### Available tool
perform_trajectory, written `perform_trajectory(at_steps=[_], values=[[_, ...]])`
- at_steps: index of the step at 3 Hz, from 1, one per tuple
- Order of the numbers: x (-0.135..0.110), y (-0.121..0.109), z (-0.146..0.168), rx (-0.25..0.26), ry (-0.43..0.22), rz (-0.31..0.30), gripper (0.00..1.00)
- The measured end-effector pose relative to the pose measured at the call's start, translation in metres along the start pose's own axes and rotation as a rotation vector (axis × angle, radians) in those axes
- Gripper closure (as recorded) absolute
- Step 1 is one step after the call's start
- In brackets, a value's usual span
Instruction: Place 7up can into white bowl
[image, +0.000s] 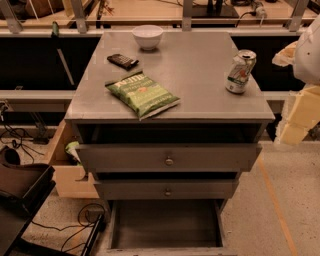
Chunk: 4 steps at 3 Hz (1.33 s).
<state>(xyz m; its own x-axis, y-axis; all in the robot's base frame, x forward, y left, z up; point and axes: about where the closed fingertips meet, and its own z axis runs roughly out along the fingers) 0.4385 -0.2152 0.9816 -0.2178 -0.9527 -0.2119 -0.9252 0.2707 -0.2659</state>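
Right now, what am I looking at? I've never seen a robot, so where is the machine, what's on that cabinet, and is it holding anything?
This is one picture, looking down at the front of a gray drawer cabinet; where the camera sits isn't known. The blurred pale shape at the right edge is the robot's arm and hand, beside the cabinet and touching nothing on it; it seems to hold nothing. On top: a white bowl at the back, a small dark packet in front of it, a green chip bag nearer us, and a 7up can standing by the right edge.
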Motion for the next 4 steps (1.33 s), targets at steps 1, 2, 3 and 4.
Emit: perform_trajectory(at_steps=[1, 2, 3, 4], values=[[0.0, 0.0, 0.0, 0.0, 0.0, 0.0, 0.0], [-0.002, -0.005, 0.004, 0.029, -0.056, 0.044, 0.0], [0.006, 0.001, 0.038, 0.03, -0.193, 0.151, 0.0], [0.029, 0.015, 0.091, 0.012, -0.366, 0.261, 0.0]])
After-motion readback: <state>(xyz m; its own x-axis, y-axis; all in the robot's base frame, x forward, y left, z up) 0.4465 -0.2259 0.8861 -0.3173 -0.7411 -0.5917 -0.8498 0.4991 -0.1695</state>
